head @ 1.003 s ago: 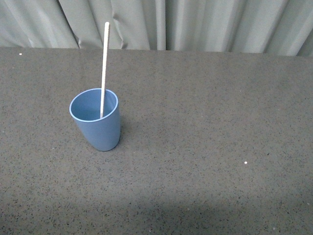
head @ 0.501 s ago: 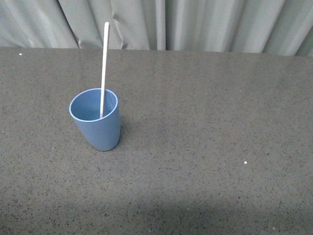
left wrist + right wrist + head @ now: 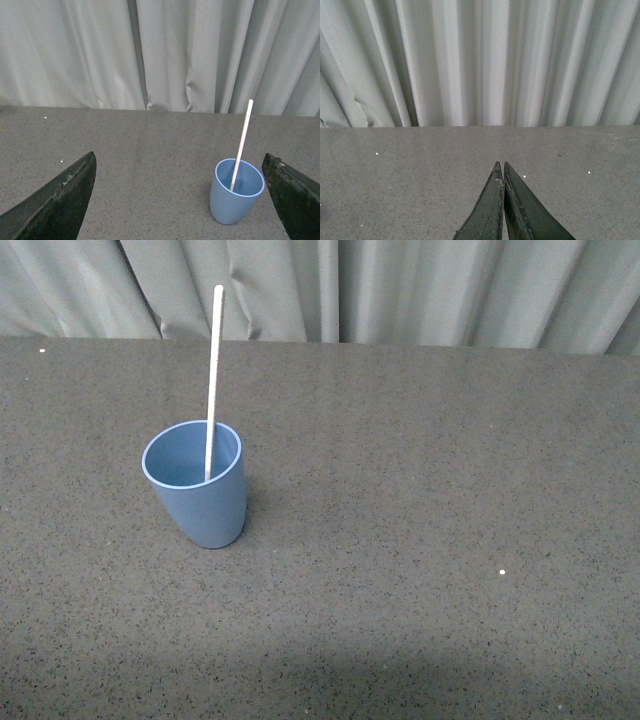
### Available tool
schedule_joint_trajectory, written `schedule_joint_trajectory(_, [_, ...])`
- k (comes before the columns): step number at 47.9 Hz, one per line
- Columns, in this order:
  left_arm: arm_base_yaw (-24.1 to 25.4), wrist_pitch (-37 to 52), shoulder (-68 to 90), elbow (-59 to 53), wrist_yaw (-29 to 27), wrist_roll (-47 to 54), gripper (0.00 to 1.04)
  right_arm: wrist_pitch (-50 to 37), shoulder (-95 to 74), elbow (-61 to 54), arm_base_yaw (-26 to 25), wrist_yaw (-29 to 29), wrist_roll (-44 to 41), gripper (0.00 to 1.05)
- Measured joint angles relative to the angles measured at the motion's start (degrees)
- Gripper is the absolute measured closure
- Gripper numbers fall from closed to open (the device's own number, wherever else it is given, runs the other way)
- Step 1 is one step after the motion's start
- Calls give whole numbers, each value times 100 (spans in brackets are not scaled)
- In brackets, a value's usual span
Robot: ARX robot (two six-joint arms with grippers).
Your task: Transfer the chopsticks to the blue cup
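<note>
A dark grey speckled table [image 3: 420, 540] fills most of the front view, with a pale grey pleated curtain [image 3: 400, 290] hanging along its far edge. One blue cup [image 3: 197, 485] stands upright on the table, left of centre. One pale stick, the chopsticks [image 3: 213, 370], stands inside the cup, its lower end down in the cup, its shaft leaning against the far part of the rim and rising well above it. Nothing has changed from the pictures taken a second and half a second earlier: cup and stick sit in the same place and pose.

The front view shows neither arm. The left wrist view shows the left gripper [image 3: 180, 200] with its two dark fingers [image 3: 55, 205] spread wide apart and empty, one at each lower corner of the picture. Between and beyond them stand the cup [image 3: 235, 197] and the stick [image 3: 242, 140], well apart from the fingers. The right wrist view shows the right gripper [image 3: 502, 170] with its two dark fingers pressed together at the tips, holding nothing, above bare table [image 3: 395, 180] facing the curtain [image 3: 480, 60]; the cup and stick do not appear there. A few tiny white specks [image 3: 502, 572] dot the table.
</note>
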State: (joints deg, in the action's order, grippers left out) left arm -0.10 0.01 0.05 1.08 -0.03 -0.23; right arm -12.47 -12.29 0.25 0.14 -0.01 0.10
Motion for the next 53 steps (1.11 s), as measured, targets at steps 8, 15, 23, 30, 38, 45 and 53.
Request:
schedule_joint_trajectory(8, [0,0,0,0,0,0,7,299,297,0,0,0,0,104])
schedule_joint_trajectory(15, [0,0,2,0,-2,2,7,1209,1097,4,0,-9,-4,104])
schedule_joint_trajectory(23, [0,0,0,0,0,0,7,1237,1200,4,0,-9,-4,104])
schedule_joint_trajectory(30, [0,0,0,0,0,0,7,1237,1200,4,0,-9,-13,86])
schedule_joint_trajectory(38, [0,0,0,0,0,0,7,1237,1204,4,0,-9,-11,58])
schedule_joint_trajectory(45, [0,0,0,0,0,0,7,1237,1204,4,0,-9,-11,27])
schedule_joint_trajectory(53, [0,0,0,0,0,2,7,1237,1204,4,0,-9,-4,7])
